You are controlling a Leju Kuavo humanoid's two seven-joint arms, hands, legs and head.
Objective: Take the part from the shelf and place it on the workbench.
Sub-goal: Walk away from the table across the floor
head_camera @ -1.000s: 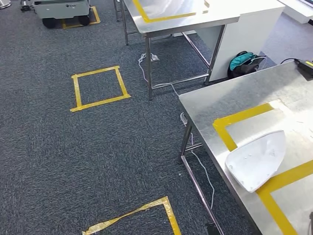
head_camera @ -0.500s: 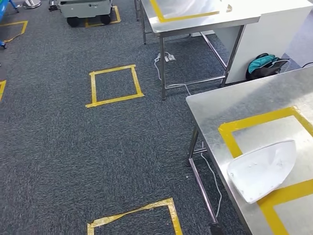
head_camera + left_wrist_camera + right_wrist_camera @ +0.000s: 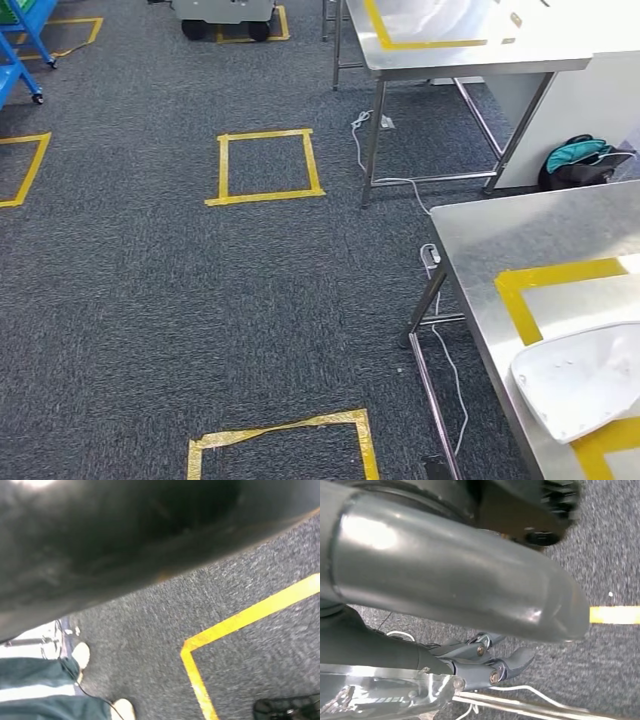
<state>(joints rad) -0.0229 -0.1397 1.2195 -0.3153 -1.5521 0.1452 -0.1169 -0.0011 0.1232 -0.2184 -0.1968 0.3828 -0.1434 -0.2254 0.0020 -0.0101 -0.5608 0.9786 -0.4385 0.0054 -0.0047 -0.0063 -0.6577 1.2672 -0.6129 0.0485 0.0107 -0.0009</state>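
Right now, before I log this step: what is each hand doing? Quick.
Left hand: cannot be told; its wrist view looks at carpet and dark body parts.
Right hand: holds nothing, dark fingers stretched out loosely beside the arm.

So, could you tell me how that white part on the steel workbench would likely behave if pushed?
The white part looks like a thin, moulded shell, so probably stiff and light. On the smooth workbench it would likely slide easily, perhaps rocking rather than rolling.
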